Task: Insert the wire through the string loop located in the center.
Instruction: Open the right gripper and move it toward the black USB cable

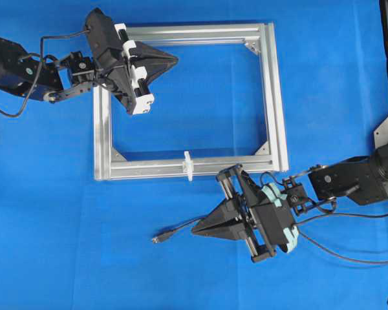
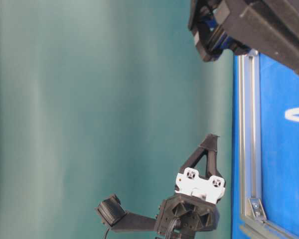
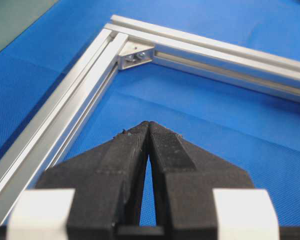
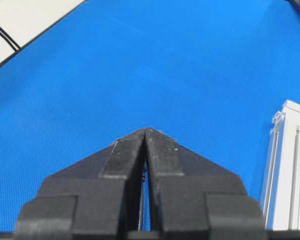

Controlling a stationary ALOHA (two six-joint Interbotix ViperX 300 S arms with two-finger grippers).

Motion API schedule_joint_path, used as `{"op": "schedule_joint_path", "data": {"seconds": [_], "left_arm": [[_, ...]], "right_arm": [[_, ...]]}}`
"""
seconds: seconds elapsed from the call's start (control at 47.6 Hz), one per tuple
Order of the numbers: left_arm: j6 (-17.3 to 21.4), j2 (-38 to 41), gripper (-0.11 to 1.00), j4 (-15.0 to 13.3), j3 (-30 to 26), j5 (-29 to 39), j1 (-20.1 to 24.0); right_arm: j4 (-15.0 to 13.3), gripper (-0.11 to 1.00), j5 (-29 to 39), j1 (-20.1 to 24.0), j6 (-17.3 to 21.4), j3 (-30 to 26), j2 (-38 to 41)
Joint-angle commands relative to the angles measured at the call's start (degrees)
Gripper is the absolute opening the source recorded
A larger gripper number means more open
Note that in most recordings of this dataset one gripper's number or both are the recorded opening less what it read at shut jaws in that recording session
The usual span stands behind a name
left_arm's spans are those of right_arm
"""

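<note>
R gripper (image 1: 195, 230) pinches the wire (image 1: 181, 227) w/ plug free on cloth below the frame (image 1: 275, 90), L gripper (image 1: 176, 61) closed empty; next, prob. aim plug thru loop (image 1: 188, 165).

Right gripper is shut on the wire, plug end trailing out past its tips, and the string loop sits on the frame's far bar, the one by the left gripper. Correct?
Not quite. The string loop sits on the frame's near bar, beside the right gripper, as the overhead view shows. The rest holds: that gripper is shut on the wire, with the plug trailing past its tips.
</note>
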Motion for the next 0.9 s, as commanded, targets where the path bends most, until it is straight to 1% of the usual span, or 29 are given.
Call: {"op": "schedule_joint_path", "data": {"seconds": [0.0,0.042,0.105,0.378,0.735,0.819,0.882], "left_arm": [[0.1,-2.2,0.0,1.1,-0.9,-0.3,-0.4],[0.0,-2.2,0.0,1.1,-0.9,-0.3,-0.4],[0.0,-2.2,0.0,1.1,-0.6,-0.3,-0.4],[0.0,-2.3,0.0,1.2,-0.3,-0.3,-0.4],[0.2,-2.3,0.0,1.3,-0.2,-0.3,-0.4],[0.3,-2.3,0.0,1.3,-0.2,-0.3,-0.4],[0.3,-2.3,0.0,1.2,-0.3,-0.3,-0.4]], "right_arm": [[0.1,0.0,-0.2,-0.5,-0.1,-1.0,-2.9],[0.1,-0.01,0.3,-0.5,-0.1,-0.9,-3.2],[0.1,-0.05,0.8,-0.6,-0.1,-1.0,-3.3],[0.1,-0.05,2.5,-0.5,0.8,-1.3,-3.3],[0.1,-0.04,4.7,-1.1,3.4,-1.8,-3.3],[0.1,0.03,5.0,-1.1,3.6,-1.8,-3.3],[0.2,0.14,5.0,-1.2,3.6,-1.8,-3.3]]}}
